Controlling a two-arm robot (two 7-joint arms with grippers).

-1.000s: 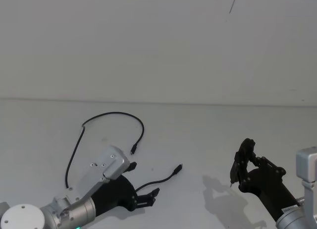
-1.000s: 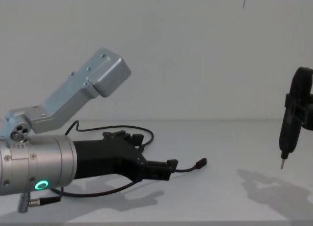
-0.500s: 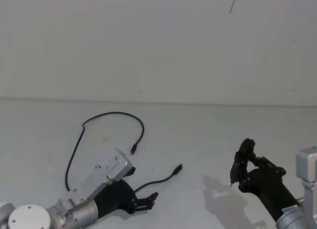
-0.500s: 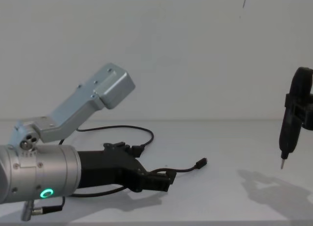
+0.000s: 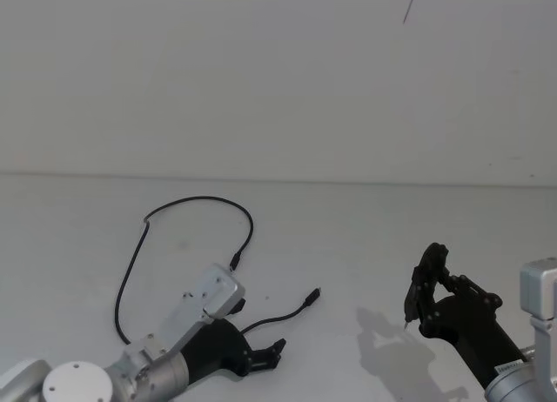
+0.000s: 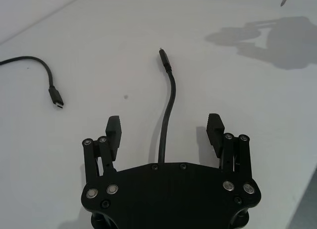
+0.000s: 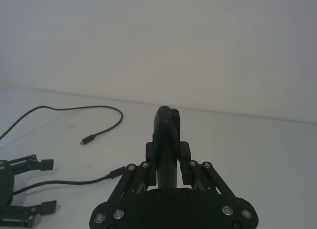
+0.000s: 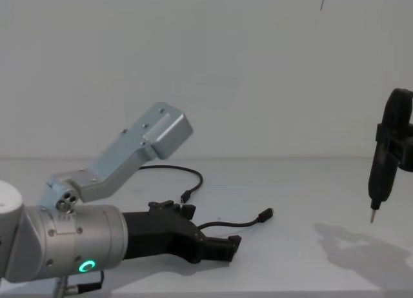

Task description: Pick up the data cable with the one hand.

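Left claw (image 6: 164, 122) astride slim data cable (image 6: 171, 85)

- Under the left pincer (image 5: 272, 354) you see a white table (image 5: 365, 237).
- Behind it stands a plain white wall (image 5: 261, 71).
- Well to the right of it, a dark pointed tool (image 8: 377, 178) hangs tip down.
- Just ahead of it, a small dark speck (image 6: 126, 96) marks the table.

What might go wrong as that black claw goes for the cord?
The open left gripper straddles the data cable, which lies on the table; the thin cord may slip under the fingertips as they shut. It sits low, so the fingers could scrape the table. The right gripper, shut on a pointed tool, hangs at the far right.
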